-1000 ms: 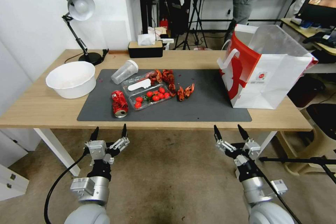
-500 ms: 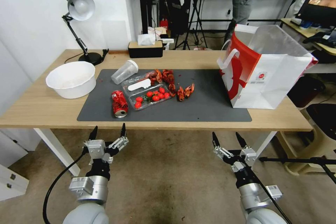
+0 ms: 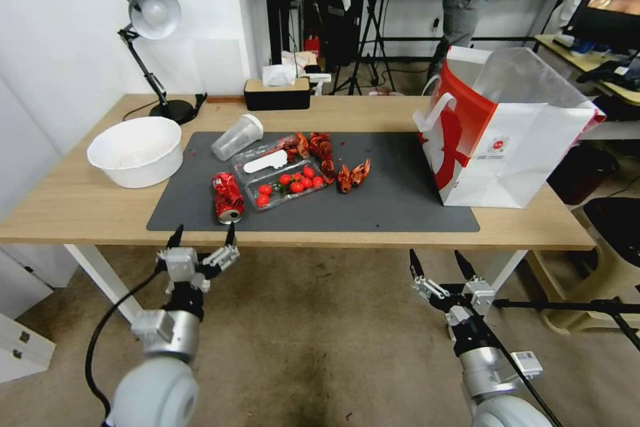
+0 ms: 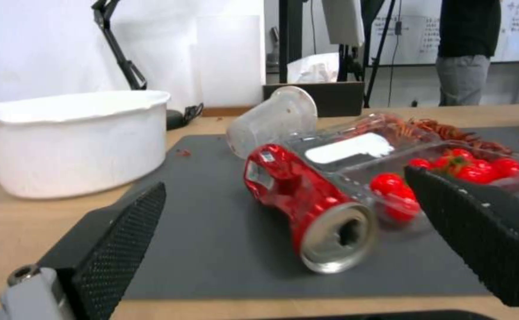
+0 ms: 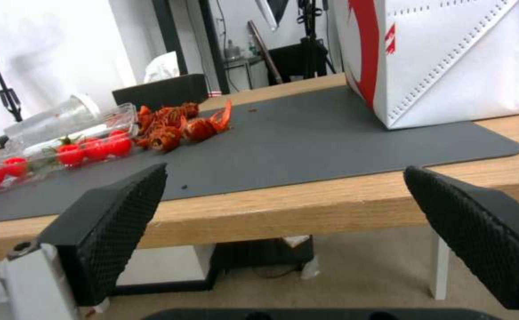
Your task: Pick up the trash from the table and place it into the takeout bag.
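- Since a second ago the left gripper has kept its height at the near edge of the table, while the right gripper has sunk a little below that edge; nothing on the table has shifted.
- Long and light-wood, the table carries a dark grey mat over its middle.
- At the mat's right end the takeout bag stands upright and open, white-faced with a red side panel and white loop handles.
- Off the mat's left end sits a white round bowl, apart from the other leftovers.
- Both grippers have their fingers spread wide with nothing between them.
- On the mat lies a clear plastic tray of red tomatoes, with a white label on its lid half.
- A clear plastic cup lies on its side just behind the tray.
- Directly ahead of the left gripper, the crushed red drink can lies on its side, its open end toward the near edge, touching the tray in the left wrist view.
- Red crayfish shells are scattered beside the tray, toward the bag.
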Robot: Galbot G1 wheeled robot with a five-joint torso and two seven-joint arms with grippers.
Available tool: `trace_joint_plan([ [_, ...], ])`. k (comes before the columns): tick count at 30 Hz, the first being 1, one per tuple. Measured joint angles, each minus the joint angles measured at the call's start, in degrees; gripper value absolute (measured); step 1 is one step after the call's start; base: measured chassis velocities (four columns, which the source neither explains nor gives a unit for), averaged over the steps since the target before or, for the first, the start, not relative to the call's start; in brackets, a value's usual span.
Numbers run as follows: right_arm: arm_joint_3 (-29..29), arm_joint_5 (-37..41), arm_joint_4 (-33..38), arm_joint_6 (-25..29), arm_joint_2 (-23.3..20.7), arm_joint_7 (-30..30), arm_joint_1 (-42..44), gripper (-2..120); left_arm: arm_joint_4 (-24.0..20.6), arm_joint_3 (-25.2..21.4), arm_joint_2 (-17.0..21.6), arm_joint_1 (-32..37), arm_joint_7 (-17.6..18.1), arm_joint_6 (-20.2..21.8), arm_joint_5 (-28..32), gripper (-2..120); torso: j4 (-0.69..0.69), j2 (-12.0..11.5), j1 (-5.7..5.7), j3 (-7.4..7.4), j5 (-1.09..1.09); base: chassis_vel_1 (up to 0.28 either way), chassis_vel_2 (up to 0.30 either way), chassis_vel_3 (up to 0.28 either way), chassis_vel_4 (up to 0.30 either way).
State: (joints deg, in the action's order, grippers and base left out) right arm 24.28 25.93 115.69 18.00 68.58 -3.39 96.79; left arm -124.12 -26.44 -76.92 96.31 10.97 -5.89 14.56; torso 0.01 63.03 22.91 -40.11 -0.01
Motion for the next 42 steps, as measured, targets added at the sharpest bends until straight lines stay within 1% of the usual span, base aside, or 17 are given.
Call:
trace_joint_plan([
  [3, 0.21, 0.02, 0.03, -0.02, -0.02, -0.07, 0.02, 100, 0.79, 0.01, 1.34, -1.41, 0.34, 0.50, 0.64, 100, 0.00, 0.00, 0.00, 0.00, 0.01, 0.000, 0.000, 0.000, 0.000],
  [7, 0.46, 0.01, 0.19, -0.11, -0.08, -0.29, 0.09, 100, 2.97, -0.75, 5.63, -5.18, 1.20, 1.75, 2.97, 100, -0.01, 0.00, 0.00, 0.00, 0.00, 0.000, 0.000, 0.000, 0.000],
  [10, 0.48, -0.38, 0.32, -0.48, -0.07, -0.52, 0.08, 100, 5.32, -1.01, 10.05, -8.57, 1.50, 2.12, 5.71, 100, -0.01, 0.00, 0.01, 0.00, 0.00, 0.000, 0.000, 0.000, 0.000],
  [11, 0.48, -0.38, 0.32, -0.48, -0.07, -0.52, 0.08, 100, 5.32, -1.01, 10.05, -8.57, 1.50, 2.12, 5.71, 100, -0.01, 0.00, 0.01, 0.00, 0.00, 0.000, 0.000, 0.000, 0.000],
  [12, 0.48, -0.88, 0.45, -0.66, -0.05, -0.58, 0.06, 100, 6.74, -0.52, 11.76, -10.36, 1.54, 2.04, 7.03, 100, 0.00, 0.00, 0.00, 0.00, 0.00, 0.000, 0.000, 0.000, 0.000],
  [15, 0.48, -1.30, 0.55, -1.02, -0.04, -0.87, 0.02, 100, 8.06, 0.31, 13.32, -12.81, 1.54, 1.99, 8.61, 100, 0.00, 0.00, 0.00, 0.00, 0.00, 0.000, 0.000, 0.000, 0.000],
  [16, 0.45, -1.49, 0.67, -1.35, -0.09, -1.14, -0.12, 100, 8.32, 0.91, 14.22, -14.82, 1.79, 2.92, 10.79, 100, -0.03, 0.00, 0.00, 0.00, 0.00, 0.000, 0.000, 0.000, 0.000],
  [19, -0.41, -1.63, 0.69, -2.35, -0.85, -1.72, -1.06, 100, 6.38, 1.35, 16.17, -17.83, 4.56, 10.39, 16.27, 100, 0.00, 0.00, 0.01, 0.00, 0.00, 0.000, 0.000, 0.000, 0.000],
  [20, -0.41, -1.63, 0.69, -2.35, -0.85, -1.72, -1.06, 100, 6.38, 1.35, 16.17, -17.83, 4.56, 10.39, 16.27, 100, 0.00, 0.00, 0.01, 0.00, 0.00, 0.000, 0.000, 0.000, 0.000],
  [23, -1.01, -1.94, 0.53, -2.80, -1.28, -2.11, -1.67, 100, 3.35, 1.53, 19.49, -20.83, 7.99, 23.47, 23.37, 100, 0.00, 0.00, 0.01, -0.01, 0.00, 0.000, 0.000, 0.000, 0.000],
  [25, -1.05, -2.04, 0.48, -2.81, -1.26, -2.14, -1.66, 100, 3.02, 1.50, 19.91, -21.21, 8.29, 24.87, 24.44, 100, -0.01, 0.00, 0.01, 0.00, 0.00, 0.000, 0.000, 0.000, 0.000],
  [28, -1.34, -3.12, 0.19, -2.81, -0.93, -2.49, -1.55, 100, 0.78, 0.90, 22.55, -24.03, 9.93, 32.91, 34.63, 100, 0.00, 0.00, 0.01, 0.00, 0.00, 0.000, 0.000, 0.000, 0.000],
  [29, -1.34, -3.12, 0.19, -2.81, -0.93, -2.49, -1.55, 100, 0.78, 0.90, 22.55, -24.03, 9.93, 32.91, 34.63, 100, 0.00, 0.00, 0.01, 0.00, 0.00, 0.000, 0.000, 0.000, 0.000],
  [32, -1.44, -3.42, 0.16, -2.80, -0.84, -2.64, -1.53, 100, 0.71, 0.77, 23.28, -25.98, 11.16, 37.14, 39.87, 100, -0.01, 0.00, 0.01, 0.00, 0.01, 0.000, 0.000, 0.000, 0.000],
  [33, -1.44, -3.42, 0.16, -2.80, -0.84, -2.64, -1.53, 100, 0.71, 0.77, 23.28, -25.98, 11.16, 37.14, 39.87, 100, -0.01, 0.00, 0.01, 0.00, 0.01, 0.000, 0.000, 0.000, 0.000],
  [36, -1.61, -3.72, -0.05, -2.80, -0.87, -2.85, -1.64, 100, 2.35, 0.83, 23.63, -28.27, 13.69, 41.51, 45.17, 100, -0.01, 0.00, 0.01, 0.00, 0.00, 0.000, 0.000, 0.000, 0.000],
  [42, -1.95, -4.03, -0.42, -2.80, -1.05, -3.00, -1.77, 100, 4.68, 1.33, 23.62, -30.11, 15.90, 42.61, 49.30, 100, 0.00, 0.00, 0.01, 0.00, 0.01, 0.000, 0.000, 0.000, 0.000],
])
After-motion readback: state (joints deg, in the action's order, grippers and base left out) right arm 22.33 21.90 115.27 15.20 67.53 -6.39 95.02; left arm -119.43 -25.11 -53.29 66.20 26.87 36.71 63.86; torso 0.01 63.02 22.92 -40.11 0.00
